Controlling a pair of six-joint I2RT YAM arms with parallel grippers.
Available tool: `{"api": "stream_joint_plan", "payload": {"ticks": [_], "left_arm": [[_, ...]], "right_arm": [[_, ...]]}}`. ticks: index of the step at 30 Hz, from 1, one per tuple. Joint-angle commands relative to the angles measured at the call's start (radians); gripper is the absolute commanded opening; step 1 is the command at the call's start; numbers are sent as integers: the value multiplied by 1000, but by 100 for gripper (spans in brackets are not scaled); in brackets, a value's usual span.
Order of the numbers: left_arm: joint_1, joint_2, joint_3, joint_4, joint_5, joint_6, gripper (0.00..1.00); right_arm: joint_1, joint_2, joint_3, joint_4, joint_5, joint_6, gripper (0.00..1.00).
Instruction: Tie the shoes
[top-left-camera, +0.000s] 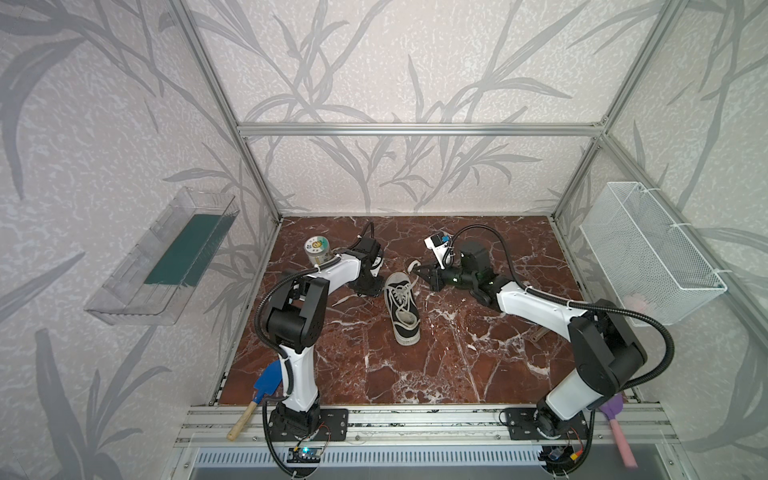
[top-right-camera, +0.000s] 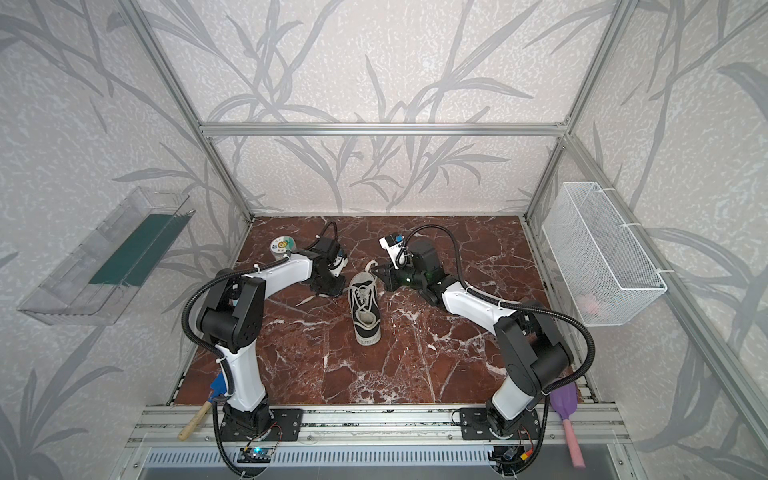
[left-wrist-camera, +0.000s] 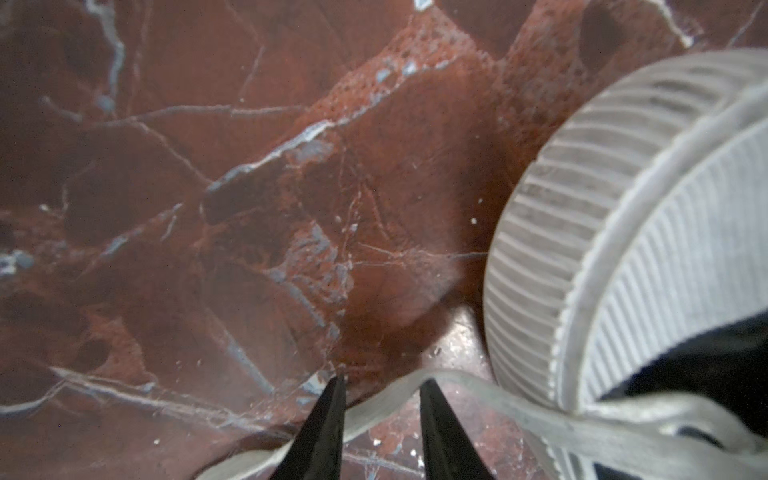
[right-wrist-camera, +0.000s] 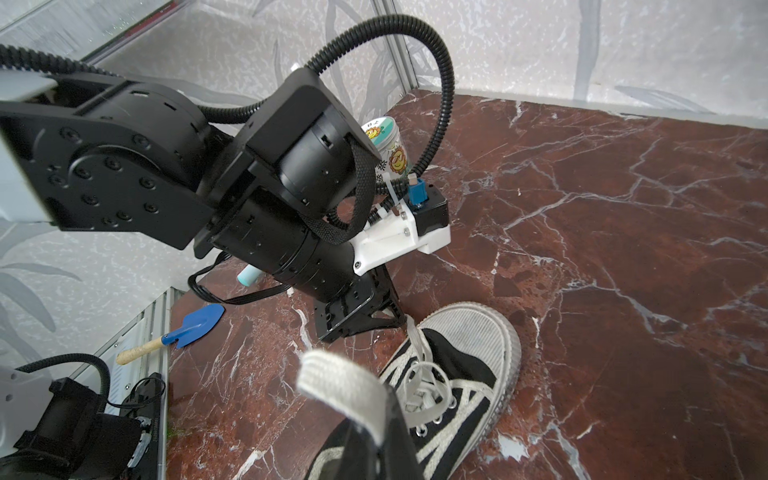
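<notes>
Two claws flank the shoe (top-left-camera: 401, 309), which lies mid-tabletop (top-left-camera: 457, 365), its long axis 12-to-6, toe at 12. Left claw (left-wrist-camera: 383, 380), at the toe's 9 o'clock, straddles the left lace (left-wrist-camera: 478, 395), jaws apart. Right claw (top-left-camera: 420, 272), at 2 o'clock, pinches the right lace (right-wrist-camera: 336, 382).

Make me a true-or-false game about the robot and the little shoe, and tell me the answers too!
1. The right gripper pinches a white lace. True.
2. The shoe is red all over. False: it is black, with a white toe cap.
3. The left gripper is squeezed shut. False: its jaws stand apart, with a second lace running between them.
4. A blue shovel lies at the front edge of the table. True.
5. The shoe lies tipped on its side. False: it stands upright on its sole on the table.
</notes>
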Motion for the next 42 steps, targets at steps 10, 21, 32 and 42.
{"api": "stream_joint_plan", "payload": {"ticks": [10, 21, 32, 42], "left_arm": [[-36, -3, -7, -15, -54, -56, 2], [-38, -182, -19, -56, -53, -78, 0], [-41, -355, -83, -158, -92, -115, 0], [-14, -438, -128, -251, -170, -212, 0]], "right_arm": [[-43, -73, -68, 32, 14, 70, 0], [-94, -253, -174, -39, 103, 91, 0], [-107, -485, -285, -218, 431, 77, 0], [-110, -549, -348, -336, 659, 116, 0]]}}
